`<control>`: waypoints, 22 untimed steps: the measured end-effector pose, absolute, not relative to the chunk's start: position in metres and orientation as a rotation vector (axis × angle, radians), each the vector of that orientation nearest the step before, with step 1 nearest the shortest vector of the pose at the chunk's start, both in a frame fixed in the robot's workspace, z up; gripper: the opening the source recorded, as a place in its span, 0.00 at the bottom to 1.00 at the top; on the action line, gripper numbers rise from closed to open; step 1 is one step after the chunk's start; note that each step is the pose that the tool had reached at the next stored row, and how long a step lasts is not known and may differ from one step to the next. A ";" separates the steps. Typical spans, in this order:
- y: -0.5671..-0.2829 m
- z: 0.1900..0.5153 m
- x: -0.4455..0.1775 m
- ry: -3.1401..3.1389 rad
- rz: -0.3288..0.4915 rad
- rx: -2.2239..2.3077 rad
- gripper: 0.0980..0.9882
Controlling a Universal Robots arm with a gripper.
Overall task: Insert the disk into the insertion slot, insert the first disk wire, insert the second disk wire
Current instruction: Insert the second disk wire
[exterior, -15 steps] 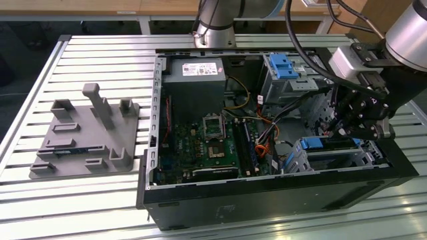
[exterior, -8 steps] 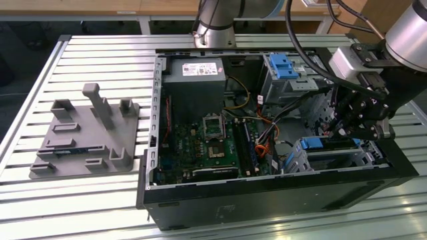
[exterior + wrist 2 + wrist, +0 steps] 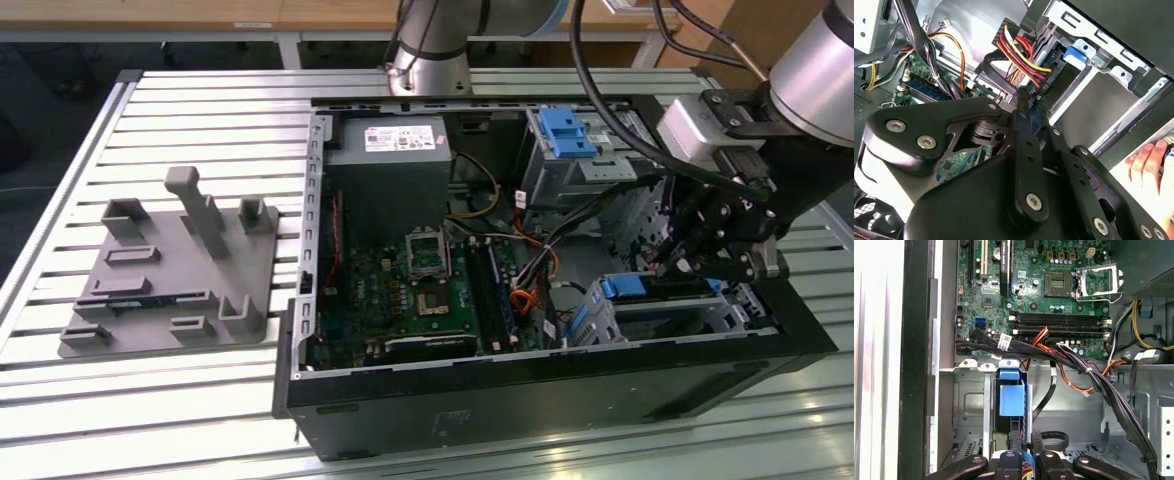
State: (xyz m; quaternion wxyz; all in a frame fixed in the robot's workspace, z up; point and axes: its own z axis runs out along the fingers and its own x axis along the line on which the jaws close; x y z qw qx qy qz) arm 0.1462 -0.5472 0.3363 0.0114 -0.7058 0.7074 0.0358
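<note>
Bench (image 3: 200,100): slatted metal, carrying the open computer case (image 3: 534,390).
Disk (image 3: 654,290): seated in the insertion slot (image 3: 721,315), at the case's corner.
Claw (image 3: 1024,442): fingers together on a wire connector (image 3: 1021,95) at the disk's end.

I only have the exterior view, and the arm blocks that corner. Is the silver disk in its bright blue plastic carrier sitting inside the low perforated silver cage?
Observer: Yes. In the first wrist view the flat silver disk in a bright blue plastic carrier stands between the walls of the low silver sheet-metal cage, directly ahead of the black gripper.
Operator: Any wires near the gripper?
Observer: In the second wrist view a bundle of red, yellow and black wires curves just past the gripper's tip.
Operator: Anyone close by?
Observer: In that second wrist view, a person's hand shows beyond the black case wall.
</note>
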 end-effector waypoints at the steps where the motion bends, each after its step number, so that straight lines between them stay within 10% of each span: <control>1: -0.547 0.336 0.146 2.206 0.112 -2.202 0.11; 22: -0.548 0.330 0.147 2.207 0.112 -2.202 0.11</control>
